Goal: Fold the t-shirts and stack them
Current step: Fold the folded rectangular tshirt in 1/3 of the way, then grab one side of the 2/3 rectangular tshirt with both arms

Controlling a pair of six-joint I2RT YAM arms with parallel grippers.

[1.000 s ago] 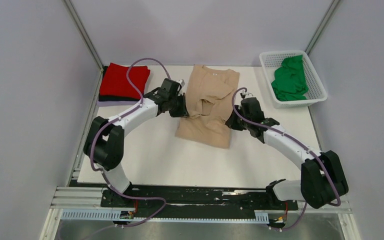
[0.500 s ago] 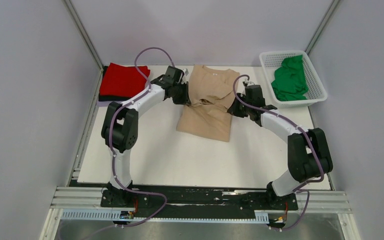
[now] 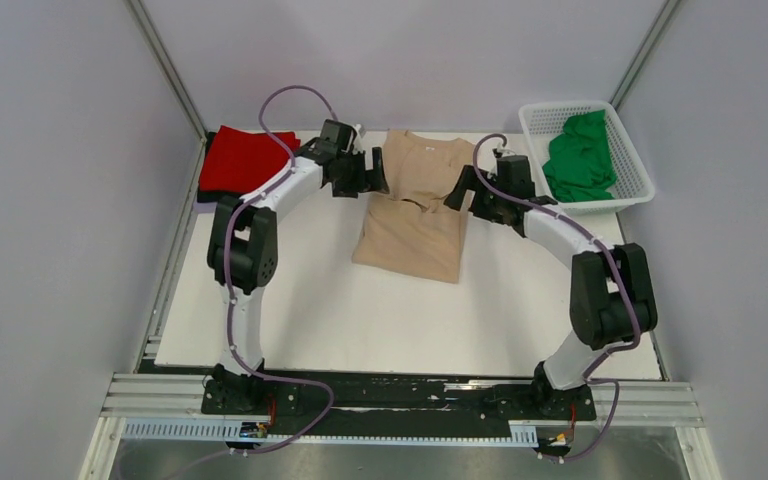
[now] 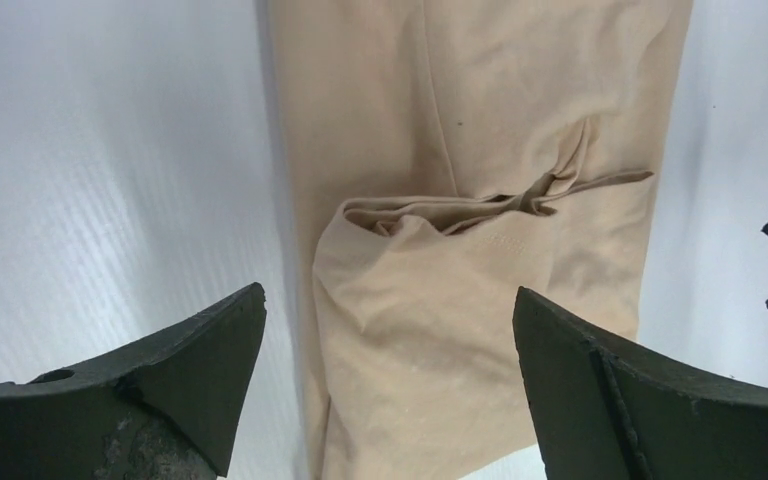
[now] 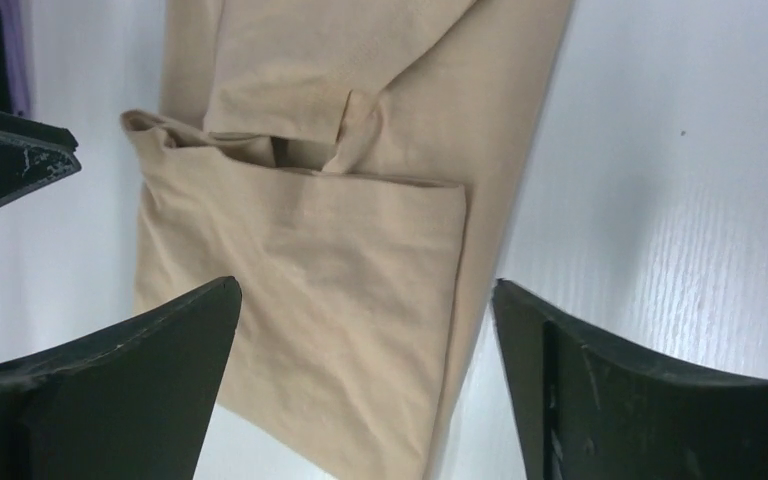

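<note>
The tan t-shirt point(image 3: 412, 225) lies narrowed lengthwise on the tabletop point(image 3: 340, 310), a rumpled crease across its middle. The left tool point(image 3: 377, 172) and right tool point(image 3: 456, 190) flank its collar end, both spread wide and empty. The crosswise fold would likely go best with both corners pinched level and moved together.

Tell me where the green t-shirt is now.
In the top view, the green t-shirt lies inside the white basket at the far right corner of the table, right of the tan t-shirt.

Dark t-shirt point(image 3: 208, 194) (mostly) beneath red one point(image 3: 235, 160)
</note>
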